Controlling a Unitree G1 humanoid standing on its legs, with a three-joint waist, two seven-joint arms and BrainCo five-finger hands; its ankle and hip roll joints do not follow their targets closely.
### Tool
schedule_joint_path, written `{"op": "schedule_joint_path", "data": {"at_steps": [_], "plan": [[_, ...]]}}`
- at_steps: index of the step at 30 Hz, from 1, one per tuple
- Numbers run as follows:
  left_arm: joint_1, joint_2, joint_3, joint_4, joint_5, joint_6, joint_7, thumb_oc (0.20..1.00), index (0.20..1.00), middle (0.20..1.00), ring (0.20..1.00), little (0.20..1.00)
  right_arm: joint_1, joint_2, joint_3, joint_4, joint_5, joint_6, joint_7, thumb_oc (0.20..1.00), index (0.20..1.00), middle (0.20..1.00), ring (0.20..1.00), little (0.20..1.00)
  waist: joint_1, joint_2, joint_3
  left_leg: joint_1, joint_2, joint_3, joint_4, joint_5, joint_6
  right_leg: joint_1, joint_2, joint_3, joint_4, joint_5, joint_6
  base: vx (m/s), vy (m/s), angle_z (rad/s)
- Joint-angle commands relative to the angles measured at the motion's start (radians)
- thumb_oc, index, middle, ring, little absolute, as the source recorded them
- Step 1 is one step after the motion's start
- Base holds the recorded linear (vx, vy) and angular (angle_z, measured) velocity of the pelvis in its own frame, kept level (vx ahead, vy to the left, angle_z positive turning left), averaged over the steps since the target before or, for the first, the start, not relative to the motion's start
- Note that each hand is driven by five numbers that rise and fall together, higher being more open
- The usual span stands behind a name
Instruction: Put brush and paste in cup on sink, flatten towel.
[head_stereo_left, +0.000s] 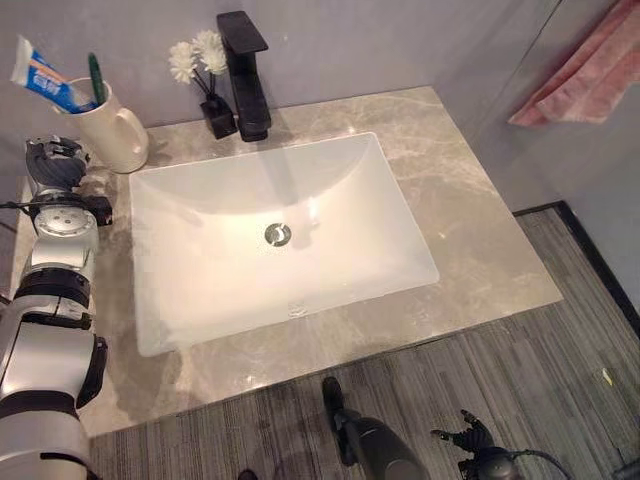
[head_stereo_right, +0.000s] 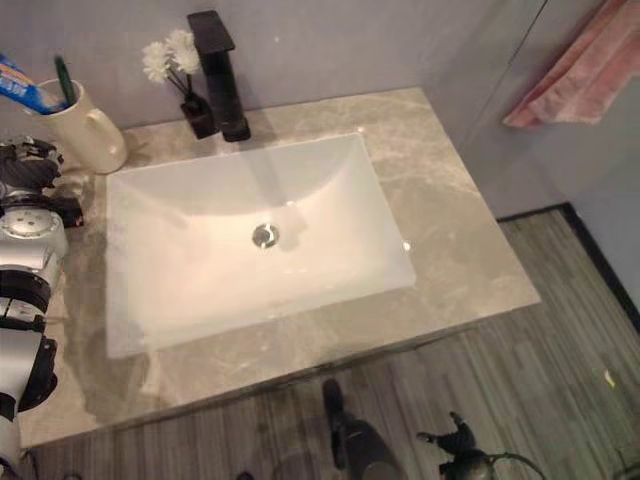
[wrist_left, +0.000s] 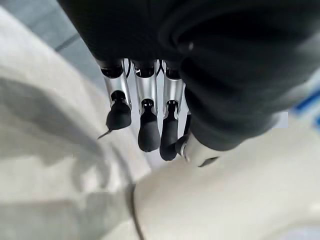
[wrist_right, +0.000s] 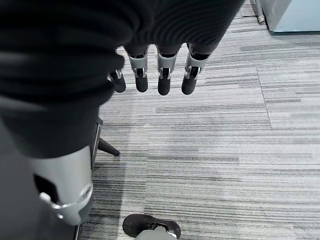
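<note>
Marble-patterned countertop (head_stereo_left: 470, 230) is carrying a white rectangular basin (head_stereo_left: 280, 235), a black faucet (head_stereo_left: 245, 75) at twelve o'clock of the basin, and a small black vase of white flowers (head_stereo_left: 205, 85) just beside the faucet.

Cream cup (head_stereo_left: 105, 130) is standing upright at ten o'clock of the basin, on the counter's back corner. Green toothbrush (head_stereo_left: 95, 78) and white-and-blue toothpaste tube (head_stereo_left: 45, 80) are both sitting inside it, leaning out over the rim, so that half of the task is looking complete.

Left hand (head_stereo_left: 55, 165) is hovering just beside the cup, at its seven o'clock. In the left wrist view its fingers (wrist_left: 149, 132) are nearly closed, the thumb against them, holding nothing, with the cup's pale wall close under them.

Right hand (wrist_right: 150, 82) is hanging low over the grey striped floor (wrist_right: 225, 150), well apart from the counter; its fingers are lying loosely extended and are gripping nothing.

Pink towel (head_stereo_left: 585, 75) is hanging on the wall at two o'clock of the basin, bunched and creased.

Step in hand, as judged: clearing the left hand from the cup. Lifting it straight up before swinging away is advisable, since a sideways brush could be tipping the cup. Flattening the towel is remaining for the right hand, the nearer one, spreading from the middle outward
</note>
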Motion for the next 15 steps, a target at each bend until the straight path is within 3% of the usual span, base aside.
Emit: {"op": "schedule_joint_path", "data": {"at_steps": [1,15], "plan": [[-0.095,0.065,-0.007,-0.016,-0.018,-0.027,0.004,0.200,0.200,0.200,0.200,0.200,-0.009,-0.005,0.005,-0.001,0.031,-0.020,-0.008,1.000,1.000,1.000,1.000,1.000,-0.020,0.005,0.056,0.223,-0.081,0.019,0.012,0.230,0.043,-0.011,-0.016,0.071,0.008,0.039,0.118,-0.03,0.028,-0.01],[-0.223,-0.079,-0.088,-0.052,-0.017,-0.041,0.015,0.200,0.200,0.200,0.200,0.200,-0.003,0.004,0.018,-0.004,0.040,-0.022,-0.002,1.000,1.000,1.000,1.000,1.000,-0.036,0.022,0.096,0.173,-0.085,0.021,0.005,0.198,0.043,-0.101,-0.048,0.060,0.041,0.052,0.131,-0.02,0.022,0.04]]}}
